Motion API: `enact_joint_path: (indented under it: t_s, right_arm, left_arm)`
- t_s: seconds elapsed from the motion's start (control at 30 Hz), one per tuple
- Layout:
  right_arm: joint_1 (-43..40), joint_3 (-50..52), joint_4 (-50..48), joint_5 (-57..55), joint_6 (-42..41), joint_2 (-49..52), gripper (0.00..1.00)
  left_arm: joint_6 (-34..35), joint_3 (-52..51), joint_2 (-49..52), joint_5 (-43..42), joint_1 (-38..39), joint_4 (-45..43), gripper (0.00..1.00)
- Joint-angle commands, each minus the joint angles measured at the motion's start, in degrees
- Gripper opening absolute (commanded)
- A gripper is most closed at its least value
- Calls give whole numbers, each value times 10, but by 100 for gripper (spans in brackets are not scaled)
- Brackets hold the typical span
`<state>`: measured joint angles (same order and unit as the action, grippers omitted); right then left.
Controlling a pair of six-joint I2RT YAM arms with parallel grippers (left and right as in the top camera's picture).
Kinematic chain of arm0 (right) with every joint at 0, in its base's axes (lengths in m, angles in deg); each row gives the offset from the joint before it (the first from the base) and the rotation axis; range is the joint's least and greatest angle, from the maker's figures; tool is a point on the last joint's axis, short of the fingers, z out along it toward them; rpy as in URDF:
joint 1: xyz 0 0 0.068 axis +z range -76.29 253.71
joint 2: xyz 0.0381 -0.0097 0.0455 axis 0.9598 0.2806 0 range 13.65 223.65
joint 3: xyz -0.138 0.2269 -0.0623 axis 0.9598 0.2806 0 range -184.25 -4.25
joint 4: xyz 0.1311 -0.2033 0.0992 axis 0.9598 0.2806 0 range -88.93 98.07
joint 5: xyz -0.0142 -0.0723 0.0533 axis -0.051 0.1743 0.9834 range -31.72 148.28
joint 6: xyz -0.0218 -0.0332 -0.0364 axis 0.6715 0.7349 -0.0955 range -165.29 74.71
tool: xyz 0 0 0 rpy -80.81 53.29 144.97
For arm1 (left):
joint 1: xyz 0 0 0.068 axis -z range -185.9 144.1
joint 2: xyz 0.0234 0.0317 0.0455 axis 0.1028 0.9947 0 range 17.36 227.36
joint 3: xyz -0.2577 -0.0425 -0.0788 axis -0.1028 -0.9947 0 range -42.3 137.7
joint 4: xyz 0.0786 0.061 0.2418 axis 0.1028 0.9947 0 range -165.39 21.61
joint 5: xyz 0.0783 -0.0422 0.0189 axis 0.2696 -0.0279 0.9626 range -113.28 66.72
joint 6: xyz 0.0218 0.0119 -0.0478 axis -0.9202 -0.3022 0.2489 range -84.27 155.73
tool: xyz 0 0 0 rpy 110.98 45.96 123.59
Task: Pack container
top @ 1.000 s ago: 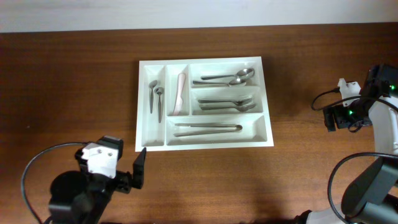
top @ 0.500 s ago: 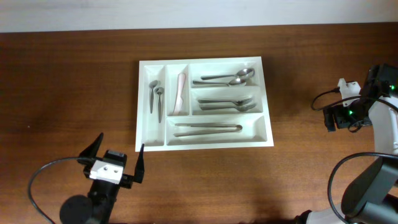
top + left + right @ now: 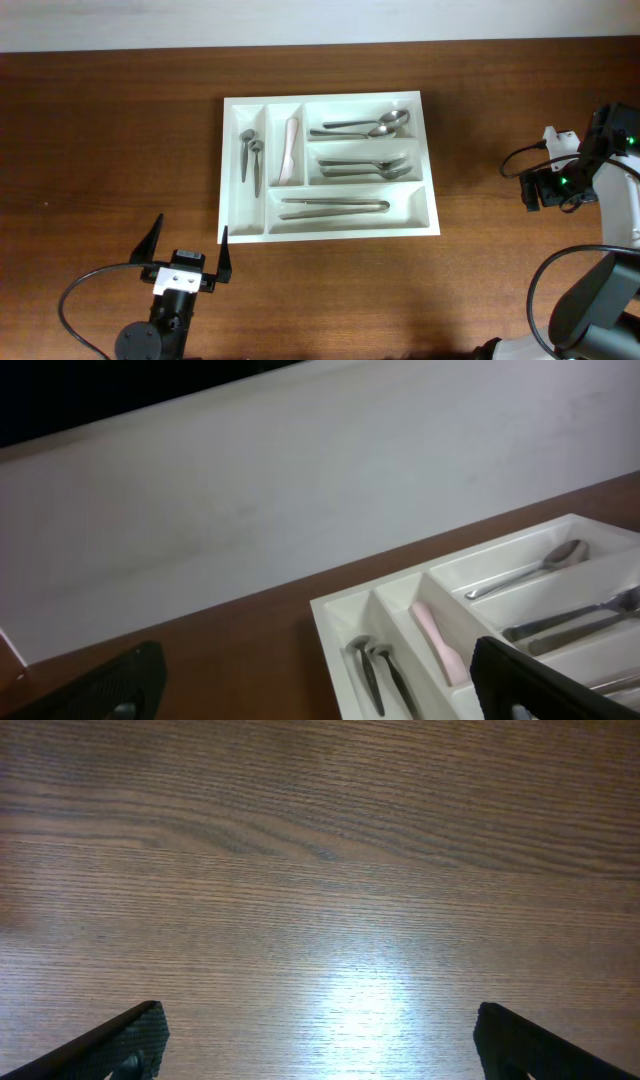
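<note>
The container (image 3: pixel 330 99) is a white cutlery tray lying mid-table. Its two narrow compartments hold two small dark spoons (image 3: pixel 249 155) and a pink-handled utensil (image 3: pixel 290 150). The long ones hold spoons (image 3: pixel 365 126), forks (image 3: pixel 365 166) and a long metal piece (image 3: pixel 335 206). My left gripper (image 3: pixel 192 225) stands open near the table's front, just off the tray's front left corner, holding nothing. In the left wrist view the left gripper (image 3: pixel 318 660) faces the container (image 3: pixel 340 610), with the pink utensil (image 3: pixel 440 640) ahead. My right gripper (image 3: pixel 318 1015) is open over bare wood, far right of the tray.
The brown wooden table (image 3: pixel 120 150) stretches on all sides of the tray. The right arm (image 3: pixel 560 175) with its cables stands at the table's right edge. A pale wall (image 3: pixel 300 490) rises behind the table's far edge.
My left gripper has turned from a twisted pose to point straight at the tray and sunk a little. The right arm has not moved.
</note>
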<state>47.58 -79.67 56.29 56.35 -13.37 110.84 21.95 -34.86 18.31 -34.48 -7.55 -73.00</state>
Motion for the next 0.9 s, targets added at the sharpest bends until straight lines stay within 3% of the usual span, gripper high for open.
enact_joint_path:
  t_s: [0.0, 0.3, 0.87]
  right_arm:
    - [-1, 0, 0, 1, 0, -1, 99]
    - [-1, 0, 0, 1, 0, -1, 99]
    - [-2, 0, 0, 2, 0, -1, 99]
  left_arm:
    - [-7, -11, -7, -10, -3, -2, 99]
    - [-7, -71, -7, -13, -2, 6, 99]
    - [-5, -70, -7, -10, -4, 10, 99]
